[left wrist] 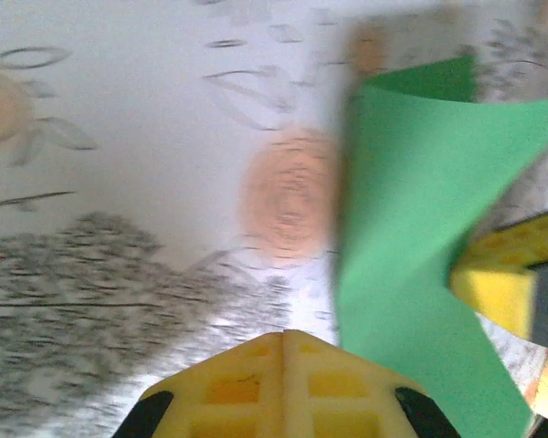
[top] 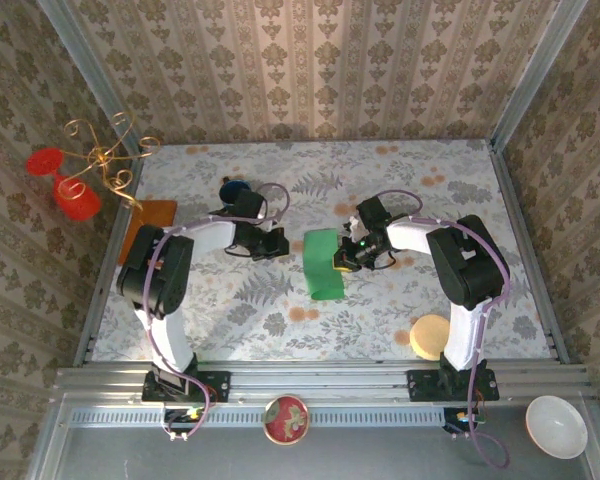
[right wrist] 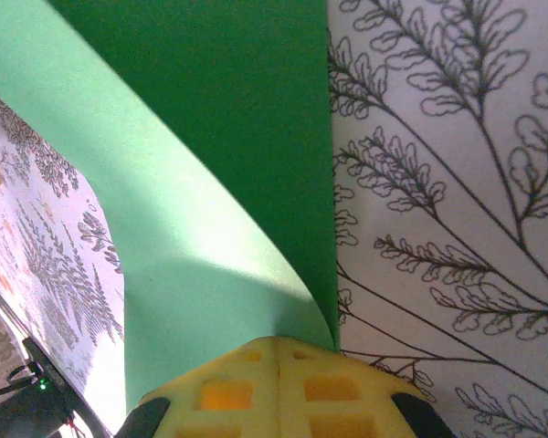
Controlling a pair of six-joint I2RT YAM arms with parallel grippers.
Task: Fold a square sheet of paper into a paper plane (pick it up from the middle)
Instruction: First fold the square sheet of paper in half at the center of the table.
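Green is the colour at centre stage: the square sheet of paper [top: 323, 265] lies in the middle of the floral table [top: 430, 200], between the two arms, folded over with its left side bulging up off the surface. The right gripper [top: 346, 256] is on the right edge, down at the table, and its wrist camera shows the yellow fingers [right wrist: 256, 383] pressed together with the sheet bending up and away from their tips. It's a pinch on the paper. Across the way, the left gripper [top: 277, 244] hangs just beside the sheet's left side, jaws fully together and nothing between them. From its own camera the green curl [left wrist: 420, 201] rises to the right. Behind the left arm stands a blue mug [top: 234, 189], and an orange-brown sheet [top: 152, 214] lies at the table's left edge.
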